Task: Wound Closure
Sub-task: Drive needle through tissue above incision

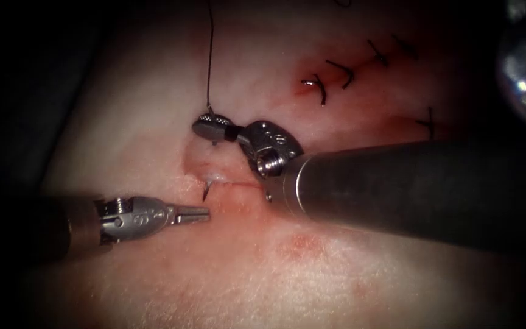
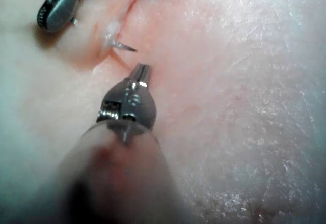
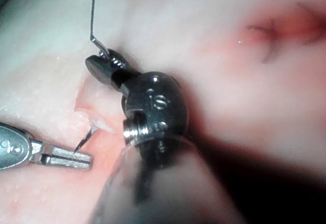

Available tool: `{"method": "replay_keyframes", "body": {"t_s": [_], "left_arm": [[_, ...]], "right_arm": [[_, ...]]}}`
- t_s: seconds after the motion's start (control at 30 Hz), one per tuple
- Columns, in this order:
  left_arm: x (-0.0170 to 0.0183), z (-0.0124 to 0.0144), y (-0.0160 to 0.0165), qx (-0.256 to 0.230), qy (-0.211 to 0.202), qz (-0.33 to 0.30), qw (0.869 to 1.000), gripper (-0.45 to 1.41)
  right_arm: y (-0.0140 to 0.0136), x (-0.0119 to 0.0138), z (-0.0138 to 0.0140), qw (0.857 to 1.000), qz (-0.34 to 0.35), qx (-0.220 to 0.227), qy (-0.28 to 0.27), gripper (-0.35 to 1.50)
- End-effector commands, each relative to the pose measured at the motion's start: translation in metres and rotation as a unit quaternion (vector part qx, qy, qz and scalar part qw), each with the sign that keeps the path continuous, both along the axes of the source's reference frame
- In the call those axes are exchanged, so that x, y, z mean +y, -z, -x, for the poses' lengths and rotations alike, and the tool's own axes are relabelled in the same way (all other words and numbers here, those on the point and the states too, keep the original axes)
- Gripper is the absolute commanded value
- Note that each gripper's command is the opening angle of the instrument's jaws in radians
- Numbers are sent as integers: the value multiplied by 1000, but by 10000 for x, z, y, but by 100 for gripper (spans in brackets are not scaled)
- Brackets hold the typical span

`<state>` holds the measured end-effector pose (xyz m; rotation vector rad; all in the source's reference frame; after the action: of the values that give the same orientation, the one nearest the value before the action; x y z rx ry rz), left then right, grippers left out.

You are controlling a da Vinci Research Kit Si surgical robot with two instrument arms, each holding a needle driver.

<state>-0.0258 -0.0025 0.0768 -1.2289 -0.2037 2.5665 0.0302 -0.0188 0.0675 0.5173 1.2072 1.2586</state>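
My right tool (image 1: 212, 127) is shut on the curved needle near its tail, on the far side of the cut (image 1: 226, 180). The needle's body is buried in the tissue (image 1: 153, 109). Its tip (image 1: 205, 193) sticks out at the near lip of the cut. Dark thread (image 1: 209, 61) runs straight up from the needle's tail. My left tool (image 1: 197, 213) lies just below the tip with its jaws shut and nothing in them. The left wrist view has the tip (image 2: 125, 46) just ahead of the left tool (image 2: 140, 73). The right wrist view has the right tool (image 3: 102, 66), the tip (image 3: 84, 139) and the thread (image 3: 93, 10).
Several dark stitches (image 1: 336, 73) close the cut further to the upper right, with red fluid (image 1: 304, 79) around them. The right tool's thick shaft (image 1: 409, 183) crosses the right half of the view. A reddish patch (image 1: 299, 244) marks the tissue below the cut.
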Motion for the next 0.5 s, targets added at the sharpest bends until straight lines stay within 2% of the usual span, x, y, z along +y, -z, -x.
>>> {"method": "replay_keyframes", "body": {"t_s": [0.03,0.17,0.2,0.27,0.3,0.37,0.43,0.5], "left_arm": [[-2,3,-6,1,0,0,1000,-45],[-1,-3,-5,3,-1,0,1000,-45],[-1,-3,-5,3,-1,0,1000,-45],[-1,-3,-4,4,-1,0,1000,-45],[-1,-3,-4,4,0,0,1000,-45],[-1,-3,-4,4,0,0,1000,-45],[-2,-3,-4,4,0,0,1000,-45],[-2,-3,-3,4,0,0,1000,-45]], "right_arm": [[-7,-15,-8,1000,-1,2,7,-35],[-7,-30,-11,999,8,37,23,-35],[-6,-28,-11,999,12,43,16,-13],[-6,-22,-10,998,19,55,-1,64],[-6,-19,-9,998,20,58,-5,81],[-6,-9,-6,998,19,62,-11,103],[-5,0,-2,998,13,64,-14,109],[-3,12,2,998,41,53,-22,118]]}}
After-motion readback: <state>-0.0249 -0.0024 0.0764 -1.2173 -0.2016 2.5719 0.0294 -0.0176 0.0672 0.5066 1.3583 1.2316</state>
